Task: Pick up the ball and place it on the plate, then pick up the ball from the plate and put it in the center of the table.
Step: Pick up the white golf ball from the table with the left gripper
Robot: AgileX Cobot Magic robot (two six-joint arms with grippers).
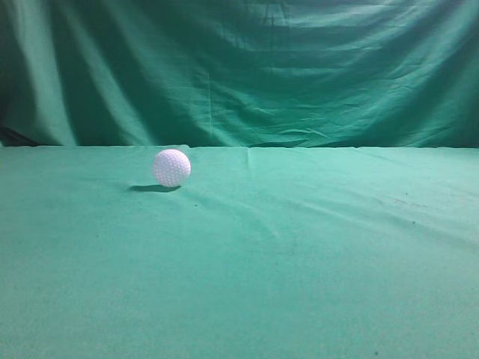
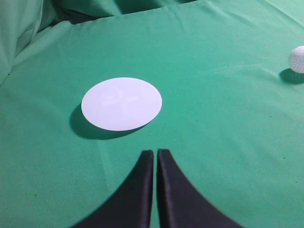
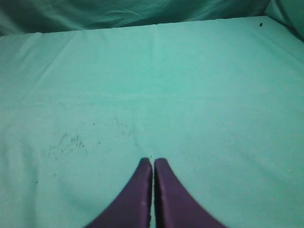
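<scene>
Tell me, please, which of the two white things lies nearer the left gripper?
The flat round plate, just ahead of the left gripper; the dimpled ball sits far off right.

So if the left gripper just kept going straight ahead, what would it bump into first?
Probably the plate. The left gripper, shut, points right at it, with only bare table between. The ball sits far off to the side.

Dimpled matt ball (image 1: 171, 167), wrinkled cloth table (image 1: 299, 284), smooth matt plate (image 2: 121, 103), smooth blk fingers (image 2: 137, 190)
</scene>
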